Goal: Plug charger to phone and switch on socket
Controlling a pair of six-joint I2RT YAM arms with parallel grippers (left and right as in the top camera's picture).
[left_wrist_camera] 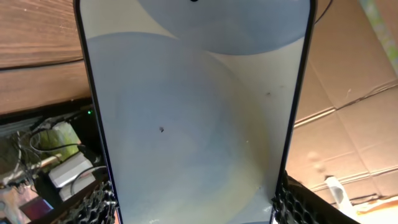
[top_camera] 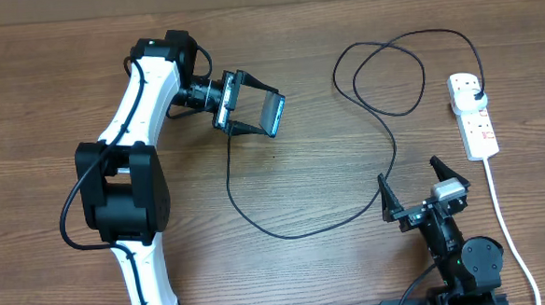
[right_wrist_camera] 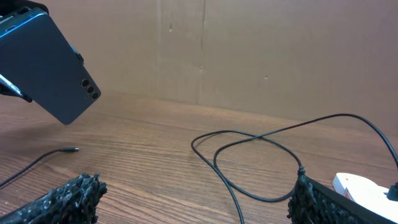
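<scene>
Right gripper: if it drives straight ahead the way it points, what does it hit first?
Probably the looped charger cable on the table, if the right gripper runs low enough; otherwise the way looks free to the cardboard wall. Height is unclear.

Overhead: the table (top_camera: pixel 307 272) is being lit evenly and softly from above; only thin shadows are being cast beside the charger (top_camera: pixel 393 146). Left wrist: the phone (left_wrist_camera: pixel 193 124) is being rendered soft, with a warm sheen being thrown toward 5 o'clock. Right wrist: the fingertips (right_wrist_camera: pixel 62 199) at 7 and 5 o'clock are being blurred; mid-frame is being rendered sharp.
</scene>
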